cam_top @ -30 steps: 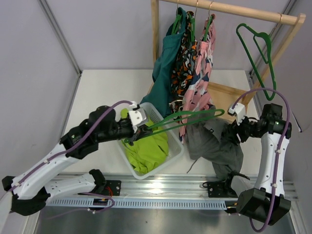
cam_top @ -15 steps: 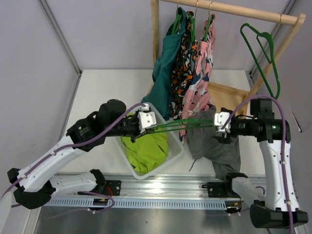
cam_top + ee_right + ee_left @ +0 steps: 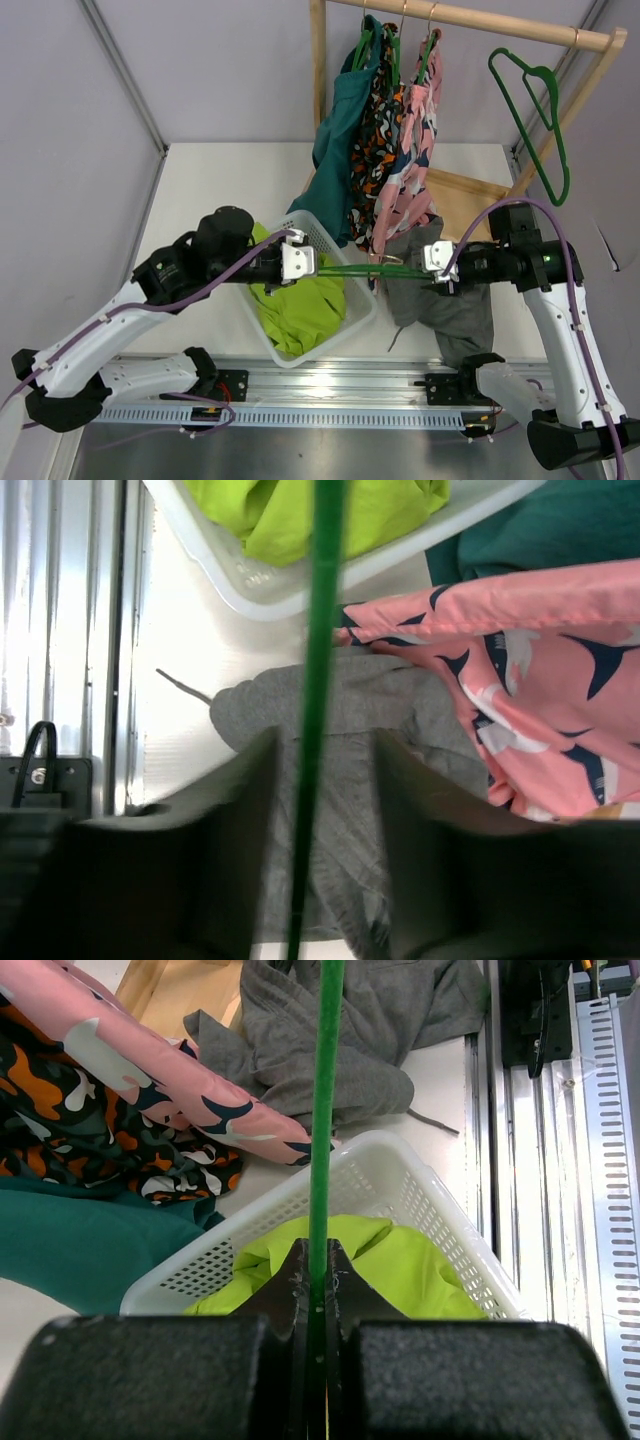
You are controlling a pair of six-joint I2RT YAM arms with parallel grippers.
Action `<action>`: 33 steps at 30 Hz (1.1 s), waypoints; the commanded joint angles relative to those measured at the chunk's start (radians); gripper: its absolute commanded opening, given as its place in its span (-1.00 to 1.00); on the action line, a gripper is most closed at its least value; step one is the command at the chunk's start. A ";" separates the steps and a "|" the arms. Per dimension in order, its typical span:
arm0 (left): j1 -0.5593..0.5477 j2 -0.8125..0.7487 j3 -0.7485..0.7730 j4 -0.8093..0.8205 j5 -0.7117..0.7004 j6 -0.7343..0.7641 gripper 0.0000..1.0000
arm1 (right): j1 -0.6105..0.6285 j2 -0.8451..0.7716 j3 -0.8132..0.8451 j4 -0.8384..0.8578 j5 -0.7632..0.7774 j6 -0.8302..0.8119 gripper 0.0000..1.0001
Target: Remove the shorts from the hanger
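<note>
A green hanger (image 3: 368, 268) is held level between my two arms, above the basket's right edge. My left gripper (image 3: 305, 262) is shut on its left end; the left wrist view shows the jaws pinching the green bar (image 3: 322, 1110). My right gripper (image 3: 432, 270) is open, its fingers on either side of the hanger's right end (image 3: 318, 660) without gripping it. The grey shorts (image 3: 450, 310) lie crumpled on the table under the hanger's right end. They also show in the left wrist view (image 3: 360, 1030) and the right wrist view (image 3: 350, 695).
A white basket (image 3: 362, 318) holding a lime green garment (image 3: 300, 310) sits under the left gripper. Several garments (image 3: 385, 150) hang from a wooden rack at the back, the pink one draping close to the hanger. An empty green hanger (image 3: 540, 110) hangs at the rack's right end.
My right gripper has swung left and up from the shorts and now straddles the hanger's right end. The hanger has levelled out. The left gripper has kept its hold.
</note>
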 commanded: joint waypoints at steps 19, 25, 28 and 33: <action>0.009 -0.242 -0.016 0.424 -0.349 -0.237 0.98 | -0.201 -0.209 -0.002 0.206 -0.074 0.547 -1.00; 0.009 -0.320 -0.040 0.455 -0.469 -0.259 0.98 | -0.252 -0.345 0.001 0.543 0.026 0.946 -1.00; 0.009 -0.348 -0.110 0.484 -0.474 -0.292 0.98 | -0.252 -0.356 0.030 0.662 0.334 1.272 -1.00; 0.009 -0.368 -0.196 0.516 -0.452 -0.346 0.98 | -0.251 -0.347 0.082 0.631 0.589 1.374 -1.00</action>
